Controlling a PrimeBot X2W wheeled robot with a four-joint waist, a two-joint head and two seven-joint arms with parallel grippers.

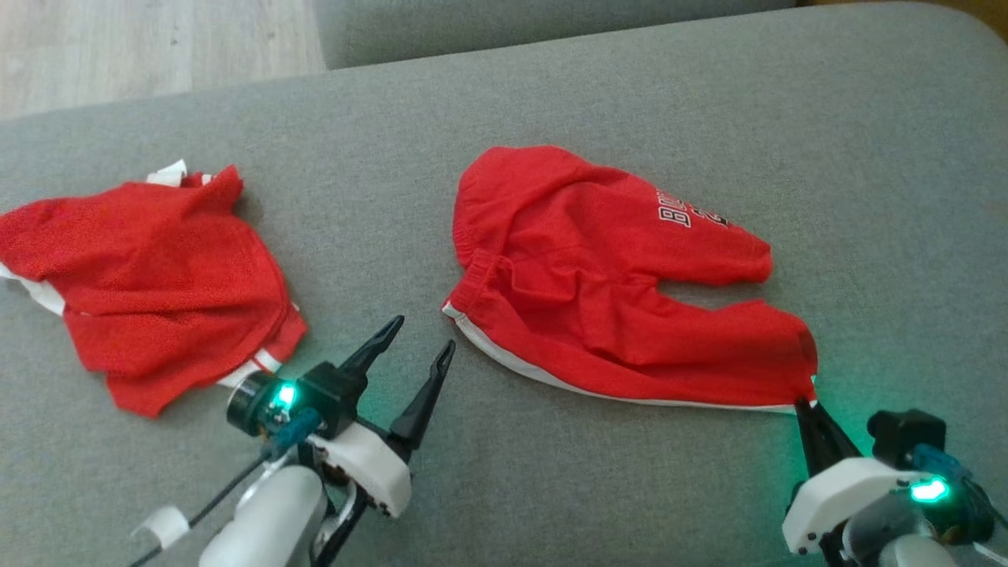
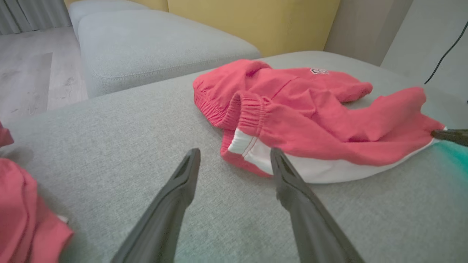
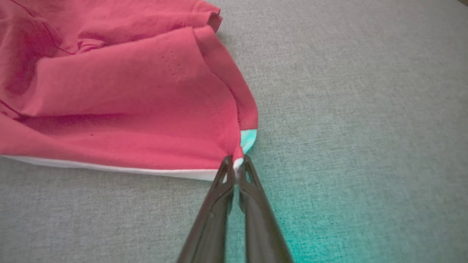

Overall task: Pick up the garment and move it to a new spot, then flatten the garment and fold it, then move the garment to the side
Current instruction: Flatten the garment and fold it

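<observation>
The garment (image 1: 614,276) is a pair of red shorts with a white side stripe and dark lettering, lying rumpled on the grey cushion (image 1: 551,102). My right gripper (image 1: 806,403) is shut on the hem corner of its near leg; in the right wrist view the right gripper (image 3: 237,165) pinches that corner of the garment (image 3: 128,98) between its tips. My left gripper (image 1: 421,337) stands open, just left of the waistband. In the left wrist view the left gripper (image 2: 236,157) has the waistband end of the garment (image 2: 310,113) just beyond its right finger, nothing between the fingers.
A second red garment (image 1: 150,276) with white trim lies crumpled at the left of the cushion. Another grey cushion (image 2: 146,44) sits beyond, with wooden floor (image 1: 142,47) at the far left. Yellow wall (image 2: 252,22) behind.
</observation>
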